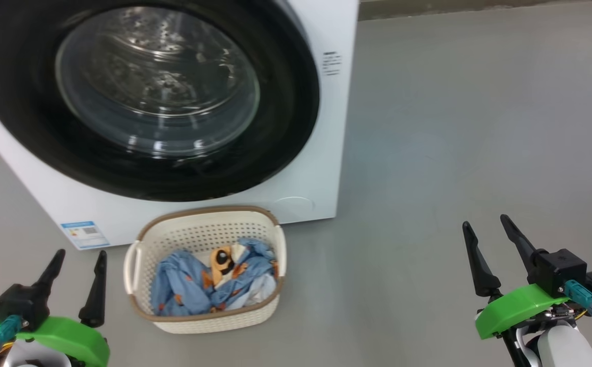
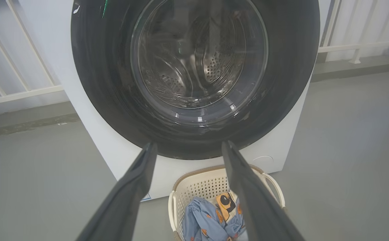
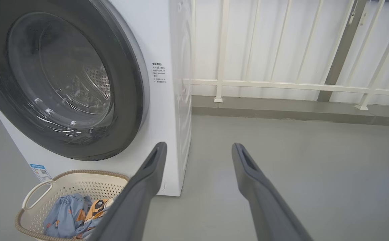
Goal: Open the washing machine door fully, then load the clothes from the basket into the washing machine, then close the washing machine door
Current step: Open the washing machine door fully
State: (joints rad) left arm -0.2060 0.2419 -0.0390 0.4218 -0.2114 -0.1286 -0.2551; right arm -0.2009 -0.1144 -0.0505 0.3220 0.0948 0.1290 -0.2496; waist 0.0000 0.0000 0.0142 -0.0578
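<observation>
Because the clothes lie nearest, heaped in the basket just beside my left gripper, I judge them first. They look soft, light and limp, and likely to drape and trail. I would pinch deep into the top of the heap, near the orange-and-black patch, rather than at a loose edge. The basket looks like light, stiff plastic that could skid on the smooth grey floor if I press on it. It stands close against the foot of the washing machine, though I cannot tell whether they touch. Beyond it the washing machine door sits shut, flush to the white front. I take it to be heavy and rigid, with a glossy black rim my fingers may slip on and a glass centre I should not knock. I cannot make out a handle or recess, so I would hook a finger at the rim's outer edge. My left gripper hangs with its fingers spread wide, holding and touching nothing. My right gripper is well apart from the basket over bare floor, likewise spread and empty
</observation>
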